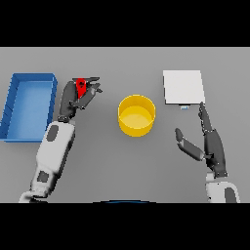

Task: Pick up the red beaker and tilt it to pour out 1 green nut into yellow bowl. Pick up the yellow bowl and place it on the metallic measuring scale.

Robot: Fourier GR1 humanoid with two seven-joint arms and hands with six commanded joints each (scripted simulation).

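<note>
The red beaker [81,87] is at the upper left, and my left hand [74,99] has its fingers and thumb curled round it; only a small part of the beaker shows between them. In the middle of the table stands the yellow bowl [137,115], upright; I see no nut in it. The metallic measuring scale [183,87] lies flat at the upper right. My right hand [209,141] hovers open at the right, below the scale and right of the bowl, with straight fingers pointing toward the scale.
A blue open bin [28,105] lies along the left edge, close beside my left forearm. Grey table surface surrounds the bowl.
</note>
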